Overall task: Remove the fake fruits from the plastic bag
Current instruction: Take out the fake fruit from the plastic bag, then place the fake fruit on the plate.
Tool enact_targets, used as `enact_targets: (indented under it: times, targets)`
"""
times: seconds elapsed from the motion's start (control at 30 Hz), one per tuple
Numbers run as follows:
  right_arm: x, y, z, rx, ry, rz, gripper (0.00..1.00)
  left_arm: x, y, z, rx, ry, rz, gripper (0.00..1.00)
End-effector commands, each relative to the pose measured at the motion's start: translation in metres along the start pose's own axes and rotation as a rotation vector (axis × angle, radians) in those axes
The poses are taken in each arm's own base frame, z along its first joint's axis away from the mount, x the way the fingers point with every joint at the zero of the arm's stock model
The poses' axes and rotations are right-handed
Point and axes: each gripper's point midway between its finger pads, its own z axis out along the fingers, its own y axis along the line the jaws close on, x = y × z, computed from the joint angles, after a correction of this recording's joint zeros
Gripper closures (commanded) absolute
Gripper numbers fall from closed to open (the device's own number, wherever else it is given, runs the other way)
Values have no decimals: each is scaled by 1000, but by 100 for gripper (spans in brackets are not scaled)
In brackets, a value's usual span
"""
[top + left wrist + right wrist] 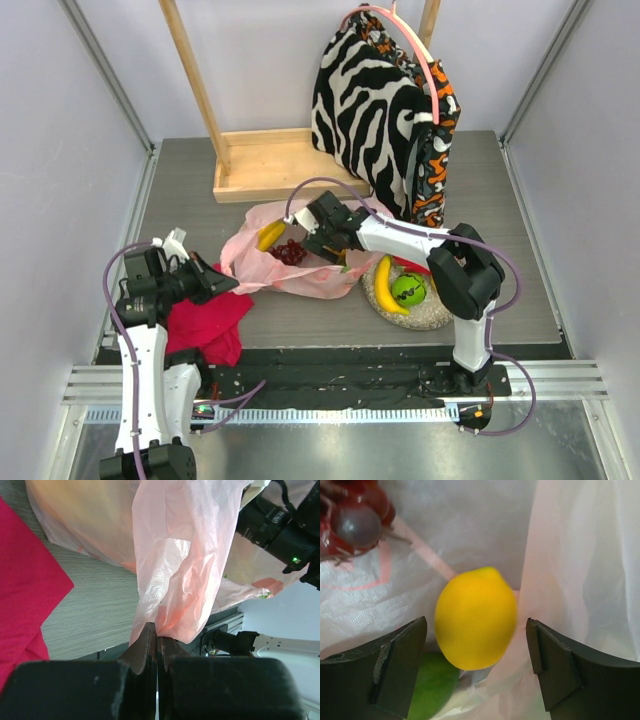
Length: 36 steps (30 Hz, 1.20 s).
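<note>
The pink plastic bag (262,262) lies crumpled mid-table with its mouth toward the right arm. My left gripper (224,284) is shut on the bag's left edge, and the left wrist view shows the film (175,560) pinched between the closed fingertips of that gripper (157,636). My right gripper (318,236) is inside the bag. There the right gripper (477,647) is open, its fingers either side of a yellow lemon (476,617) without touching it. A green fruit (432,690) lies under the lemon, with dark red grapes (355,520) at upper left. Grapes (290,252) and a yellow fruit (270,235) show through the bag.
A silvery round plate (432,316) to the right of the bag holds a banana (385,285) and a small green watermelon (408,290). A magenta-red cloth (205,322) lies under the left arm. A wooden rack base (270,165) and a hanging zebra-patterned bag (375,100) stand behind.
</note>
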Motion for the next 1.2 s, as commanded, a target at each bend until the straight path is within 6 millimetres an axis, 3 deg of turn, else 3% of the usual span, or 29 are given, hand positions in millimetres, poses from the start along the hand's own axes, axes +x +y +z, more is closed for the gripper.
enact_targets:
  times: [0.0,0.07,0.1,0.2,0.27,0.33,0.4,0.43,0.53,0.67,0.73,0.77,0.83,0.87,0.97,1.0,1.17]
  targets:
    - [3,2,8,-2,2,18,20,-2,-5,1,33,-6,21,100]
    - [-1,-4,7,-1,-10,23,29,-2,-5,1,33,-6,21,100]
    - [-7,-5,4,-14,-31,21,39,-2,-5,1,31,-5,22,100]
    - [-48,-12,-24,-53,-146,36,55,-3,-4,1,25,-8,22,100]
    - [-80,-14,-56,-105,-238,56,59,-3,-4,2,22,-4,17,100]
    - [-118,-10,-106,-214,-401,66,62,-5,-3,2,16,-7,10,100]
    - [-138,-4,-143,-291,-503,78,62,-7,-2,3,12,-5,5,100]
    - [-150,-1,-174,-347,-583,71,62,-7,-2,3,11,-3,2,100]
    - [-156,7,-222,-431,-678,85,62,-9,1,5,2,-2,-10,100]
    - [-155,39,-263,-657,-746,96,58,-16,1,8,2,-5,-26,100]
    - [-149,46,-266,-697,-730,126,60,-20,2,8,-4,-4,-31,100]
    - [-145,42,-276,-666,-749,116,61,-22,2,8,-7,-4,-31,100]
    - [-125,36,-277,-601,-728,59,60,-28,-1,6,-15,-4,-7,100]
    - [-115,29,-291,-551,-740,18,60,-29,0,5,-26,1,-11,100]
    - [-55,14,-293,-450,-599,-97,60,-36,-2,4,-35,-2,7,100]
    - [-25,12,-304,-416,-531,-117,60,-37,-2,4,-36,-6,10,100]
    - [92,2,-295,-327,-224,-221,64,-39,0,0,-52,-7,1,100]
